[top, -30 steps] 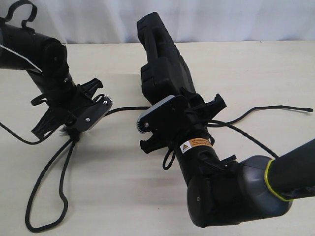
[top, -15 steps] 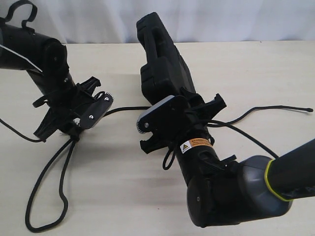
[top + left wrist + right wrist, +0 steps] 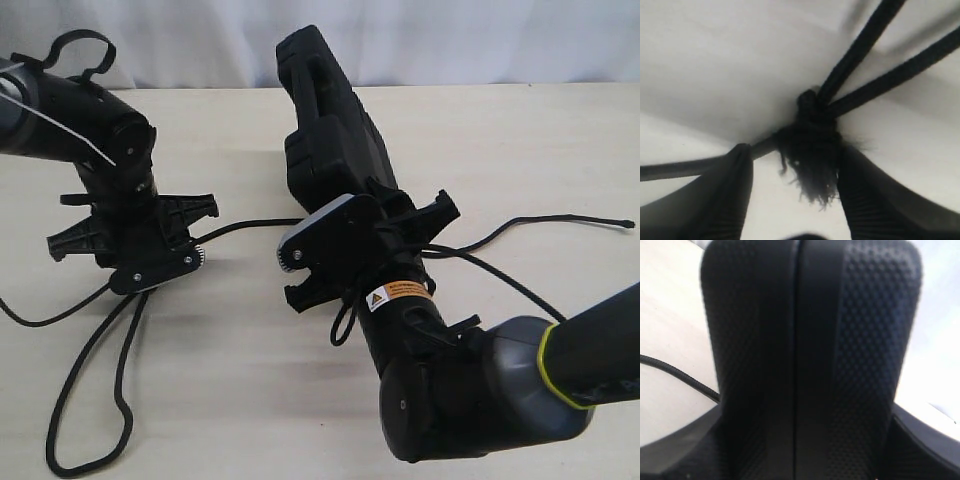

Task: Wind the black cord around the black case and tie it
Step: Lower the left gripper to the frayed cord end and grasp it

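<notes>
The left fingers [image 3: 742, 172] stood apart astride the black cord's [image 3: 880, 83] frayed tuft [image 3: 810, 167] on the desk [image 3: 500, 130] (its strands ran off to the left and ahead to the right, left arm nearest); right fingers [image 3: 932, 445] clamped the black case [image 3: 325, 130].

A: Entry one, exterior view?
B: Set high, off the arms. Tilted down across the table [image 3: 520, 150] toward a pale backdrop [image 3: 450, 40]. Mid distance; left arm [image 3: 80, 110] and right arm [image 3: 480, 380] both in frame.
A: Entry two, left wrist view?
B: Very near the table, facing the frayed end of the cord [image 3: 812, 160]. Soft focus from closeness.
A: Entry three, right wrist view?
B: Almost against the case [image 3: 805, 360], which fills the frame.
A: Overlap?
B: Exterior shares cord and table with the left wrist; case and a cord strand with the right.
</notes>
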Robot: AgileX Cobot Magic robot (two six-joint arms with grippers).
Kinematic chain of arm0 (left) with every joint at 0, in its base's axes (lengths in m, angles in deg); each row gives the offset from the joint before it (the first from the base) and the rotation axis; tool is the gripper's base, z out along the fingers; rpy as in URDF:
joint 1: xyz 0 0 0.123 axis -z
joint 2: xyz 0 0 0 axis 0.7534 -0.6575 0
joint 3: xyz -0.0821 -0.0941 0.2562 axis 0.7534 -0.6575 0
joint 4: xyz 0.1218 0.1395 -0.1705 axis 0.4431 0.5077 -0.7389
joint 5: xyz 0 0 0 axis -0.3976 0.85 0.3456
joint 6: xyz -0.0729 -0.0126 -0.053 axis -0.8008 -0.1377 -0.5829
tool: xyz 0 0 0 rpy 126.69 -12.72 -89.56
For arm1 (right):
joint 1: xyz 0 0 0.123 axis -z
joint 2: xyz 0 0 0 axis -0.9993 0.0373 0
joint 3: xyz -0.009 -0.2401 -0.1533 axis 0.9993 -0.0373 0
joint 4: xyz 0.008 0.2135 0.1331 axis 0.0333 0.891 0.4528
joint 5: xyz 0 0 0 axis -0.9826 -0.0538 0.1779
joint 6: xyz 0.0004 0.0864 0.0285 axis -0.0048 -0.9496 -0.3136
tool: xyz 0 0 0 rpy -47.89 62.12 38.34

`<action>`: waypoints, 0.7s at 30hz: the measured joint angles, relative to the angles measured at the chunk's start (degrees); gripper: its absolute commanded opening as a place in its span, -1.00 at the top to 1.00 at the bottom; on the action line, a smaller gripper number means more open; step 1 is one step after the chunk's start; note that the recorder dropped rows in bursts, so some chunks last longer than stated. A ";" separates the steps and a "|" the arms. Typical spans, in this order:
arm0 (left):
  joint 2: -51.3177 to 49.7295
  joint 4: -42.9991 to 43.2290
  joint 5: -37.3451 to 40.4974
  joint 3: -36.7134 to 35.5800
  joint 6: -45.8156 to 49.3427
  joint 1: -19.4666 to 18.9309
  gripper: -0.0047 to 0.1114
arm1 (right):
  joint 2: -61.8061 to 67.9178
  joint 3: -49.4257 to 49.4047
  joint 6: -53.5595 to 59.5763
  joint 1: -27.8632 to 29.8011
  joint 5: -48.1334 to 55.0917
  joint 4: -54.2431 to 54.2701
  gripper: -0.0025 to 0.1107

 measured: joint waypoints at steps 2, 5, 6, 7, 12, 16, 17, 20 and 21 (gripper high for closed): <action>0.00 0.52 -0.65 0.00 0.00 0.49 0.06 | 0.00 0.00 0.05 0.00 0.00 0.00 0.88; 0.00 0.74 -0.02 0.00 0.00 0.71 0.06 | 0.00 0.00 0.05 0.00 -0.11 0.00 0.88; 0.00 0.84 0.21 0.00 0.00 0.71 0.06 | 0.00 0.00 0.05 0.00 -0.11 -0.12 0.88; 0.00 0.97 0.50 0.00 0.00 0.85 0.06 | 0.00 0.00 0.05 0.00 -0.11 -0.26 0.88; 0.00 0.97 1.05 0.00 0.00 1.07 0.06 | 0.00 0.00 0.90 0.00 -0.11 -0.37 0.88; 0.00 0.97 2.65 0.00 0.00 1.50 0.06 | 0.00 0.00 1.65 0.00 -0.11 -0.49 0.88; 0.00 0.97 3.06 0.00 0.00 1.60 0.06 | 0.00 0.00 1.65 0.00 -0.11 -0.49 0.88; 0.00 1.08 4.37 0.00 0.00 1.83 0.06 | 0.00 0.00 1.79 0.00 -0.11 -0.49 0.88; 0.00 1.08 4.78 0.00 0.00 1.89 0.06 | 0.00 0.00 1.79 0.00 -0.11 -0.49 0.88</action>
